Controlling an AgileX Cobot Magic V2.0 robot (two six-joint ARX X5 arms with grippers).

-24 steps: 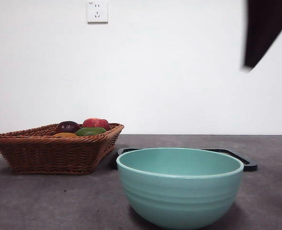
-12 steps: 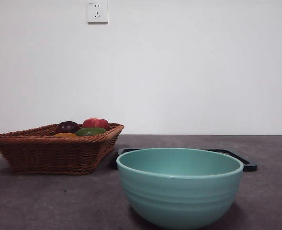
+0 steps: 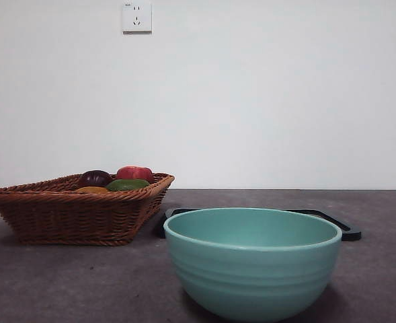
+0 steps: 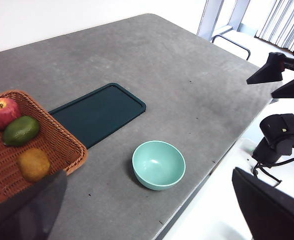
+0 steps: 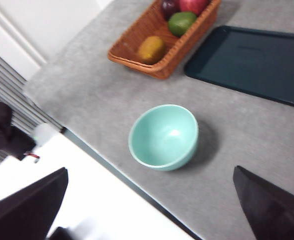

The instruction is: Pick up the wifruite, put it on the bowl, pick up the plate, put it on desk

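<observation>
The wifruite (image 4: 33,164), round and orange-brown, lies in the brown wicker basket (image 4: 62,145) beside a green fruit and a red apple; it also shows as wifruite (image 5: 151,48) and as an orange sliver, wifruite (image 3: 91,190). The mint-green bowl (image 3: 251,269) stands empty near the desk's front edge, seen too as bowl (image 4: 158,165) and bowl (image 5: 162,136). Behind it lies the plate (image 4: 98,114), a flat dark rectangular tray, plate (image 5: 251,62), plate (image 3: 349,233). My left gripper (image 4: 147,200) and right gripper (image 5: 150,200) hang high above the desk (image 3: 83,282), both open and holding nothing.
A dark purple fruit (image 3: 94,177), a red apple (image 3: 134,173) and a green fruit (image 3: 126,184) also fill the basket (image 3: 70,215). The desk's front edge (image 4: 206,175) runs close to the bowl. The other arm's black parts (image 4: 281,75) hang beyond that edge.
A black arm tip at the front view's top right corner one second ago has left the picture. The bowl, basket and plate have not moved.
</observation>
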